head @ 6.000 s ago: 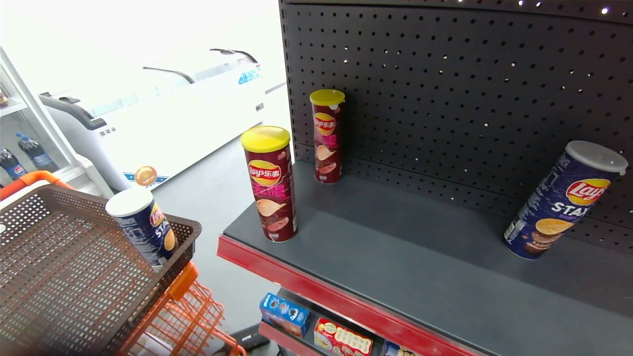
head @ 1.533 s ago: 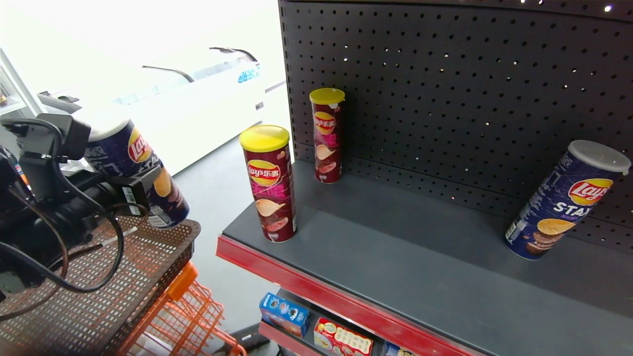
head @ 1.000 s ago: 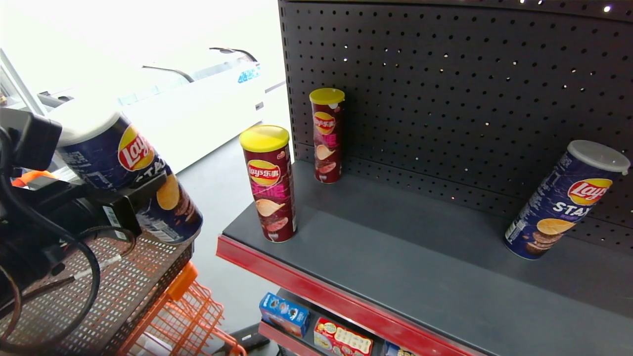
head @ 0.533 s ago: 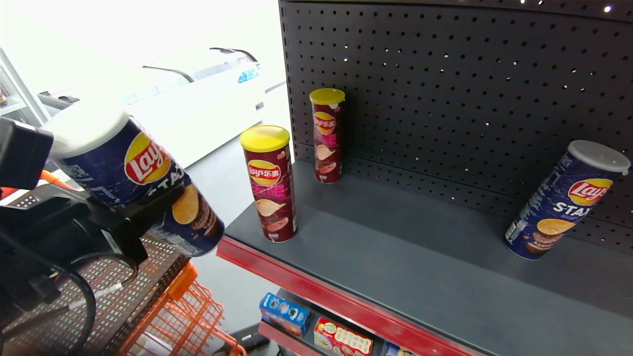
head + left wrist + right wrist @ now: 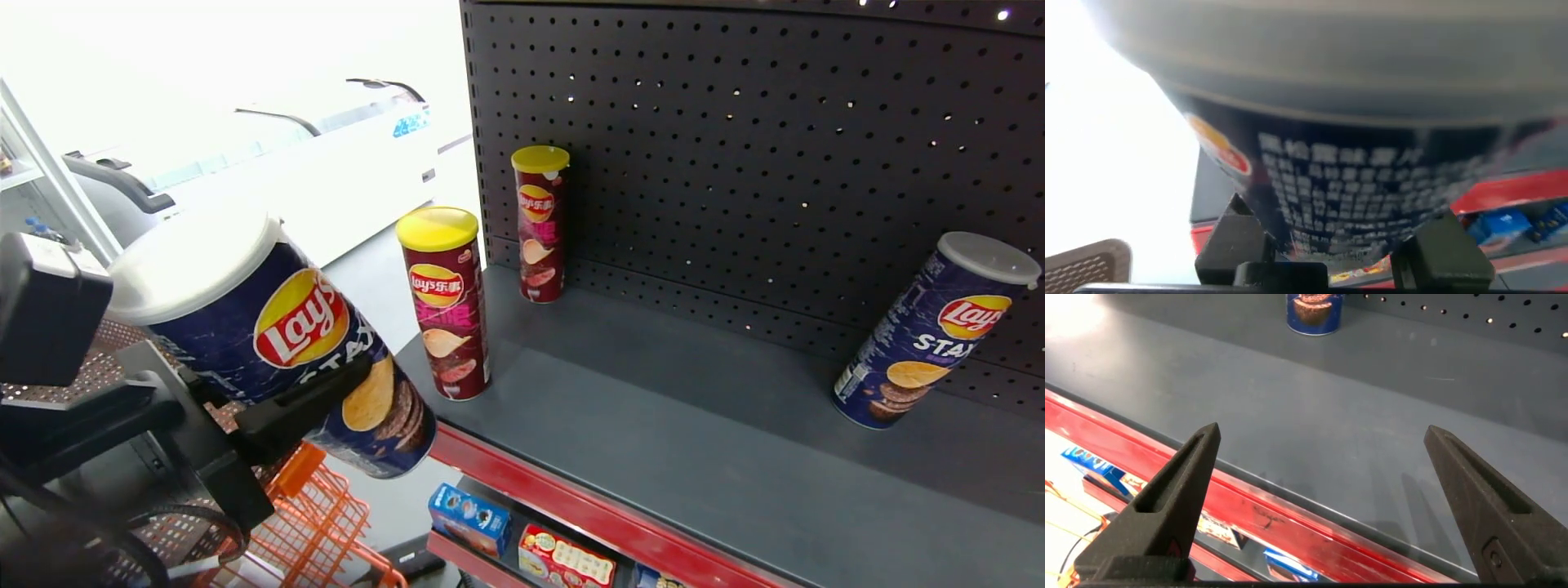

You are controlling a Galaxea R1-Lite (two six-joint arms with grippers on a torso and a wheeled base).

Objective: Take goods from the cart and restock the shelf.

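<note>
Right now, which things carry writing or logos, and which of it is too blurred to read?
Held blue can: big logo and a word, sharp; back print in the left wrist view blurred.
Other blue can: same logo, sharp.
Front red can: logo, sharp.
Back red can: logo, small.
Boxes below: too small to read.

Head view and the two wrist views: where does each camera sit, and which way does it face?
Head view: on the head, looking forward and down at the shelf; left gripper holds a blue can.
Left wrist view: on the left wrist, looking past its fingers at that can.
Right wrist view: on the right wrist, looking at the shelf through the open right gripper.
Shared: head and right wrist views show the second blue can.
</note>
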